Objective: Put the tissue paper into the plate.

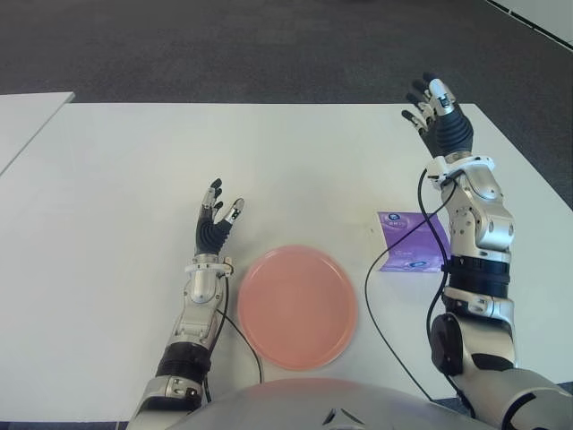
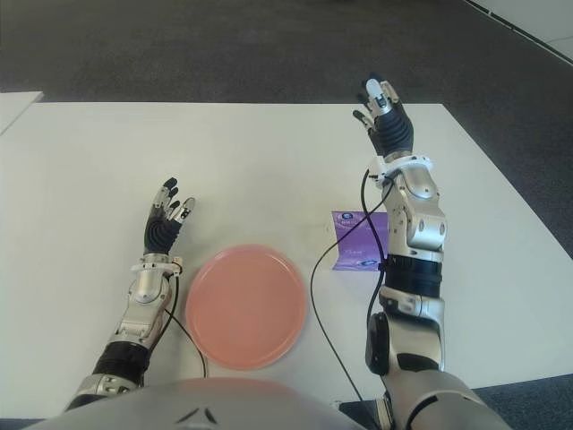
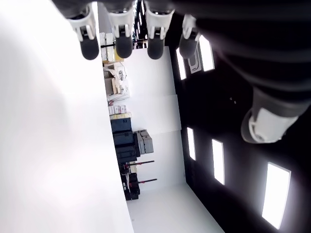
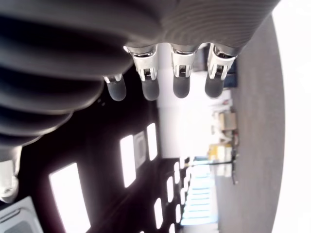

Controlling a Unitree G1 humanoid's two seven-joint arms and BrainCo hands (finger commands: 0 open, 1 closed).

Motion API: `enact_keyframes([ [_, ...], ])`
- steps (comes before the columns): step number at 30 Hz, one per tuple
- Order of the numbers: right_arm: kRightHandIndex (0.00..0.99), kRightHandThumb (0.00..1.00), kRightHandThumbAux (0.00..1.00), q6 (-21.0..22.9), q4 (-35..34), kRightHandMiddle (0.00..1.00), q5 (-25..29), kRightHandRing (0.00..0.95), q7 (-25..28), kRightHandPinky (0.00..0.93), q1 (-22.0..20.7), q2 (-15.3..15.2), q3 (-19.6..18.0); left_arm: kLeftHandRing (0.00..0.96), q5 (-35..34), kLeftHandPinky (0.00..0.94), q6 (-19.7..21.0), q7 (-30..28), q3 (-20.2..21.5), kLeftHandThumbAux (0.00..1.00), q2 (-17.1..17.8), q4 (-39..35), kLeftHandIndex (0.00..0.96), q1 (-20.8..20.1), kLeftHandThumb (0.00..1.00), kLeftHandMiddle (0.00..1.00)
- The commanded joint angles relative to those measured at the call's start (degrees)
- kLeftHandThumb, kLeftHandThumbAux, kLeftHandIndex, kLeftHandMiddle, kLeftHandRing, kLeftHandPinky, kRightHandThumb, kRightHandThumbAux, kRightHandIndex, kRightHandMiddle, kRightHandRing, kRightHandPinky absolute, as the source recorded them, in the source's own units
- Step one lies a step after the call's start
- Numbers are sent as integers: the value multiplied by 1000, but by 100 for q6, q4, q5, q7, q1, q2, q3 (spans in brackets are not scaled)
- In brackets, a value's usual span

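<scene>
A purple tissue paper packet (image 1: 405, 236) lies flat on the white table (image 1: 125, 188), partly hidden behind my right forearm. The round pink plate (image 1: 297, 306) sits near the front edge, just left of the packet, with nothing in it. My right hand (image 1: 436, 115) is raised well above the table's far right side, fingers spread upward and holding nothing; the right wrist view shows only its fingertips (image 4: 148, 90) against the room. My left hand (image 1: 216, 219) shows just left of the plate, fingers extended and holding nothing.
A second white table's corner (image 1: 22, 121) shows at the far left. Dark carpet (image 1: 269, 49) lies beyond the table's far edge. A black cable (image 1: 372, 305) hangs from my right arm between plate and packet.
</scene>
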Motion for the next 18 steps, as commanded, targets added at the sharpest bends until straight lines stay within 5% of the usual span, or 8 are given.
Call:
enact_keyframes([
  [1, 1, 277, 463, -119, 2342, 27, 455, 7, 246, 38, -768, 152, -489, 0, 225, 0, -93, 157, -29, 469, 73, 256, 0, 20, 1, 0],
  [18, 8, 316, 421, -620, 2663, 43, 411, 12, 333, 35, -811, 11, -600, 0, 230, 0, -188, 119, -7, 477, 85, 347, 0, 53, 3, 0],
])
